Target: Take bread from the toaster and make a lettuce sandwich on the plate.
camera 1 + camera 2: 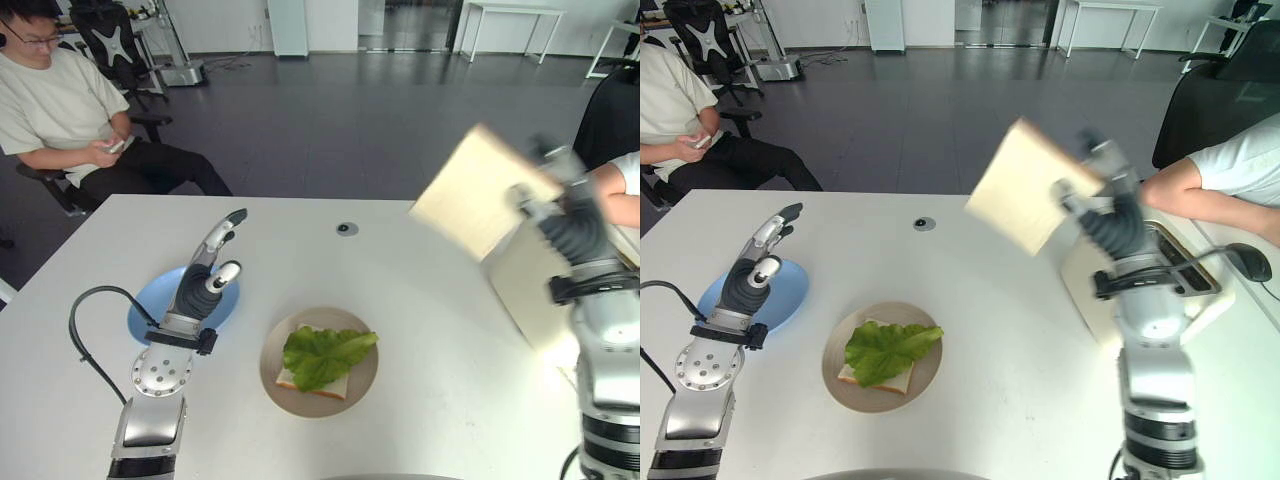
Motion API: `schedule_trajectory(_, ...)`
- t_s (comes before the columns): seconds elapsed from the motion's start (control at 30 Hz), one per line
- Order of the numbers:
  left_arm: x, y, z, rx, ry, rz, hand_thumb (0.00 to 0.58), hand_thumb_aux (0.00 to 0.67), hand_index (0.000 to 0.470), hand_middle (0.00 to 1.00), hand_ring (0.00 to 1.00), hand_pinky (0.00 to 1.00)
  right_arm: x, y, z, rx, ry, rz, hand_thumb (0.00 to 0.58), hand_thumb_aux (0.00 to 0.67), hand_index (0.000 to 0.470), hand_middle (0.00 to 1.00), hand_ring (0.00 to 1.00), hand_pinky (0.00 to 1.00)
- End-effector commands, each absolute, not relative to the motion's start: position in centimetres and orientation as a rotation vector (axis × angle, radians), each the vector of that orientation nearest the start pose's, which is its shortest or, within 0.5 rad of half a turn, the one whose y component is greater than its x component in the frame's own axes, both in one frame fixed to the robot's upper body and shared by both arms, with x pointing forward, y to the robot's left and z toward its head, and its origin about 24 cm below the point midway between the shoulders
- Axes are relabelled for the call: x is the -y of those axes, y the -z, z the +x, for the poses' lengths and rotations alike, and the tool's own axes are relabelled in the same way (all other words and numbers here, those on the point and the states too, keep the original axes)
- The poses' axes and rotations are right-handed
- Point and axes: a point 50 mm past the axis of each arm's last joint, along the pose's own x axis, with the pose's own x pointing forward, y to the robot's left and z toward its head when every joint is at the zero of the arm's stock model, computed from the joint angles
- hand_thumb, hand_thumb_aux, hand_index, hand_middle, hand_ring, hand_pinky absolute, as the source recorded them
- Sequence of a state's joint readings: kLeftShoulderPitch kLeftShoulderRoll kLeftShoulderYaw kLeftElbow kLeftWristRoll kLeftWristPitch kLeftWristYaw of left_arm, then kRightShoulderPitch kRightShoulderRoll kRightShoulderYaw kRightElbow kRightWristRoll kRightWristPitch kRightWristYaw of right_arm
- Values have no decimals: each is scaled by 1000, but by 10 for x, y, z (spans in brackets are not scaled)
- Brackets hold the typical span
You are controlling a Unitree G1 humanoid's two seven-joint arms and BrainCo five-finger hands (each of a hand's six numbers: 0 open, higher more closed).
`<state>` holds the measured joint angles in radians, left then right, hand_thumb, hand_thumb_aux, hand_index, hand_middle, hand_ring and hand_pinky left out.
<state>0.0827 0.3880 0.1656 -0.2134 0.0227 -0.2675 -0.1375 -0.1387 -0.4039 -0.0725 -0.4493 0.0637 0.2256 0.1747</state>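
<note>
1. The robot's right hand [1110, 205] is up in the air, above the left end of the white box-shaped toaster [1205, 300].
2. This hand holds a pale square slice of bread [1025, 200] and grips it by one edge.
3. The held slice is tilted and sticks out to the left of the hand. It is high over the big white table [430, 350] and touches nothing else.
4. The toaster stands near the right side of the table.
5. A round tan plate [930, 380] sits in the middle of the table, near the front edge.
6. On that plate lies another slice of white bread [898, 383], flat.
7. A crinkly green lettuce leaf [885, 350] lies on top of that slice and covers most of it.
8. The robot's left hand [205, 280] is on the left side, over a round light-blue plate [150, 305].
9. Its fingers are stretched out, and it holds nothing.
10. The blue plate is just left of the tan plate, and the two do not touch.
11. A small round dark thing [347, 229] lies on the table, farther back than the tan plate.
</note>
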Motion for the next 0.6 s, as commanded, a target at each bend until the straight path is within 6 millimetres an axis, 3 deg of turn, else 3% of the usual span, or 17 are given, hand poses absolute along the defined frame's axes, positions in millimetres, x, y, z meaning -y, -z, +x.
schedule_trajectory(0.03, -238, -109, 234, 349, 20, 413, 0, 0, 0, 0, 0, 0, 124, -120, 255, 35, -548, -198, 580, 670, 470, 0, 0, 0)
schedule_trajectory(0.27, -238, -102, 238, 343, 28, 426, 0, 0, 0, 0, 0, 0, 60, -75, 242, -154, -735, -207, 580, 670, 470, 0, 0, 0)
schedule_trajectory(0.37, -236, -100, 238, 339, 35, 432, 0, 0, 0, 0, 0, 0, 53, -64, 236, -197, -750, -227, 580, 670, 470, 0, 0, 0)
schedule_trajectory(0.6, -235, -98, 237, 333, 37, 440, 0, 0, 0, 0, 0, 0, 51, -65, 223, -205, -807, -342, 580, 670, 470, 0, 0, 0)
